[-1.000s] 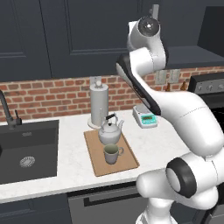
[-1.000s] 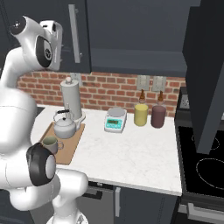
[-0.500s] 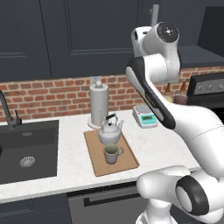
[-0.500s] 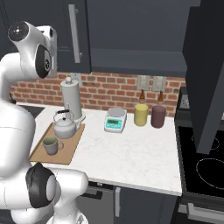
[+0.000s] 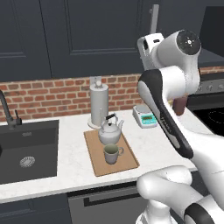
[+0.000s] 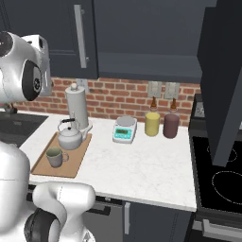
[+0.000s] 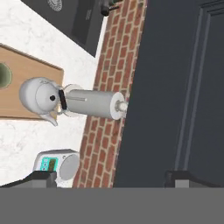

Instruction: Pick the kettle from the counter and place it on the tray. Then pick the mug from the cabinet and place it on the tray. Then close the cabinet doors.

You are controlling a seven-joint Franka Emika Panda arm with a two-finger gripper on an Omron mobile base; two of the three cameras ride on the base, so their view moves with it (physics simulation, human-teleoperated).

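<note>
The silver kettle [image 5: 110, 131] and the grey mug [image 5: 112, 154] both stand on the wooden tray [image 5: 94, 155] on the white counter [image 5: 65, 173]. My gripper [image 7: 113, 177] is open and holds nothing. It faces a dark panelled cabinet door [image 7: 175, 87], with the kettle [image 7: 37, 96] and tray [image 7: 26, 83] off to one side. In the left base view my hand [image 5: 150, 46] is raised just below that door's silver bar handle [image 5: 154, 15]. This left door [image 6: 47, 28] looks shut. The right cabinet door [image 6: 222, 80] stands swung out over the stove.
A tall paper-towel holder [image 5: 99, 103] stands behind the tray, with a white scale [image 5: 145, 117] to its right. Yellow and dark-red jars [image 6: 152, 124] sit by the brick wall. The dark sink [image 5: 26, 151] lies at the left and the stove [image 6: 222, 179] at the right.
The arm's upper part has drawn back from the cabinet toward the base. The kettle, mug and doors have not moved.
</note>
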